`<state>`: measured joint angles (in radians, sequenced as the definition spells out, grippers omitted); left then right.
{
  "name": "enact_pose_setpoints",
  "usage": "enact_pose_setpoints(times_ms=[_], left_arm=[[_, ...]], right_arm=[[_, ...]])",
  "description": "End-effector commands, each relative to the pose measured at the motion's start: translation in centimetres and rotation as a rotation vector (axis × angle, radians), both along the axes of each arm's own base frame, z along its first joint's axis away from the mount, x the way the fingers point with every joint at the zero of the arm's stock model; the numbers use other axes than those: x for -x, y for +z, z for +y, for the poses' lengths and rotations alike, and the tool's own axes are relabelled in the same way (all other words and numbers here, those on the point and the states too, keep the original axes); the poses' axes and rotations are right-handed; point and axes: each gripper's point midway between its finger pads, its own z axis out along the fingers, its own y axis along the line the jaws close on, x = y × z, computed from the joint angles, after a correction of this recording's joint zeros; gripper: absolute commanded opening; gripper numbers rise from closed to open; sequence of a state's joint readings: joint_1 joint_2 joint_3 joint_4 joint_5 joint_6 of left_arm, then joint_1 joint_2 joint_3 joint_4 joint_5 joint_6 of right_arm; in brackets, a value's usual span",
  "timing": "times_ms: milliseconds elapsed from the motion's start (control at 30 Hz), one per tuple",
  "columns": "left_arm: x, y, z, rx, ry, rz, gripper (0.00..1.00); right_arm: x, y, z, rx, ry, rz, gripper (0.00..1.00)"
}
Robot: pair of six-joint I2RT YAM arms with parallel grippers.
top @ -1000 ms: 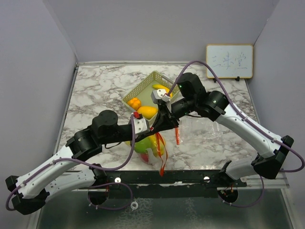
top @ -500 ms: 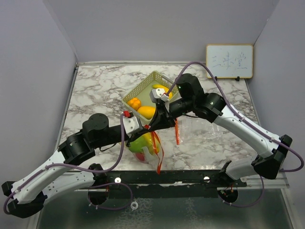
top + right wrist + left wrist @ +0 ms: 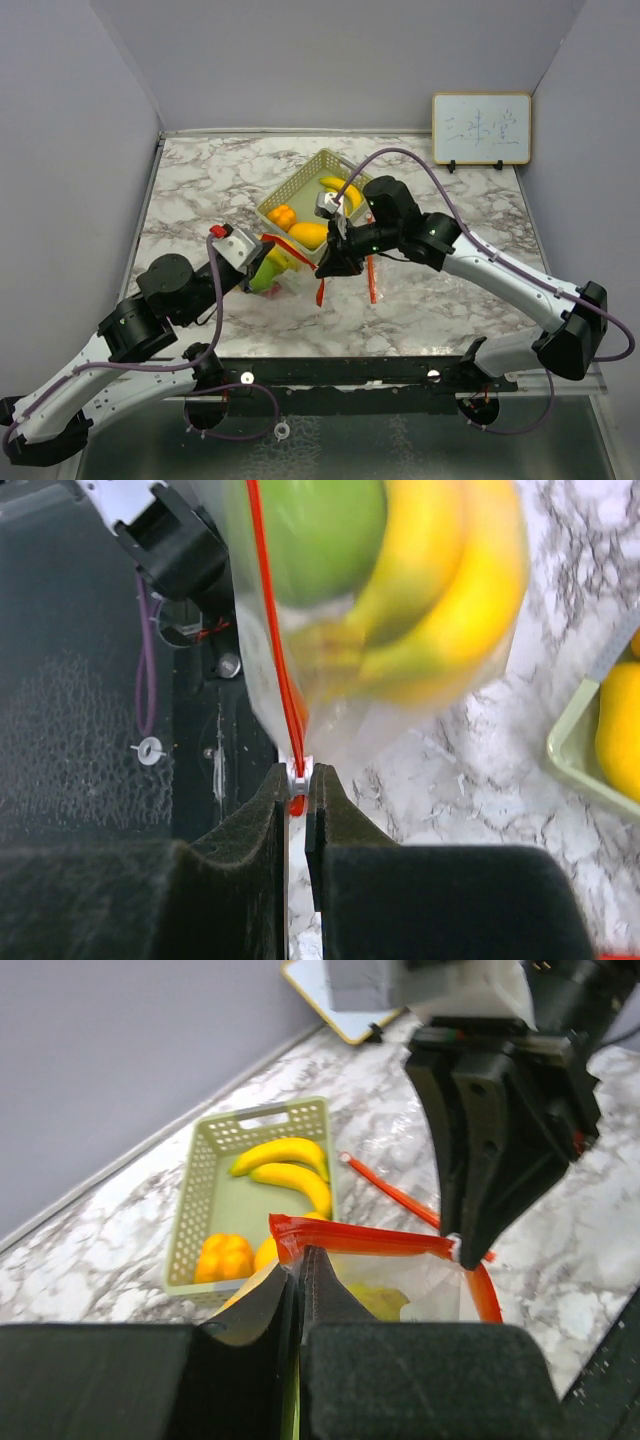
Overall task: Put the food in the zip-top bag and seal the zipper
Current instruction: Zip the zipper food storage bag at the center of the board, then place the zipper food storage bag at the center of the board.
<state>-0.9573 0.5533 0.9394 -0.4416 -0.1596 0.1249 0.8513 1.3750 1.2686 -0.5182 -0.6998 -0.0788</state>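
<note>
The clear zip-top bag (image 3: 283,272) with a red zipper strip (image 3: 360,1238) hangs between my two grippers above the table's middle. It holds a green lime (image 3: 320,535) and a bunch of yellow bananas (image 3: 450,600). My left gripper (image 3: 262,245) is shut on the bag's left zipper corner (image 3: 285,1238). My right gripper (image 3: 325,268) is shut on the white zipper slider (image 3: 298,773) at the other end. Two bananas (image 3: 285,1165) and small orange-yellow fruits (image 3: 223,1257) lie in the pale green basket (image 3: 272,204) behind the bag. The red apple shows faintly through the bottom of the bag.
A second red strip (image 3: 371,280) lies on the marble to the right of the bag. A small whiteboard (image 3: 481,128) stands at the back right. Grey walls close in the sides and back. The black rail (image 3: 400,375) runs along the near edge.
My left gripper has pulled the bag's corner up and to the left, away from the right gripper. The bag has moved left with it and the zipper now stretches between the two grippers.
</note>
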Motion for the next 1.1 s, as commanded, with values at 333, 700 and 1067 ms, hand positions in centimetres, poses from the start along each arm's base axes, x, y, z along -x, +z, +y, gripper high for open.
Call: enact_pose_setpoints(times_ms=[333, 700, 1067], left_arm=[[-3.5, 5.7, 9.0, 0.221, 0.508, -0.147, 0.0], [-4.0, 3.2, 13.1, 0.262, 0.758, -0.087, 0.0], [-2.7, -1.1, 18.0, 0.387, 1.035, 0.038, 0.55]], right_arm=[[-0.9, -5.5, -2.4, 0.183, -0.198, 0.126, 0.02], [-9.5, -2.5, -4.8, 0.155, -0.744, -0.019, 1.0], [-14.6, -11.9, -14.5, 0.439, -1.24, 0.143, 1.0]])
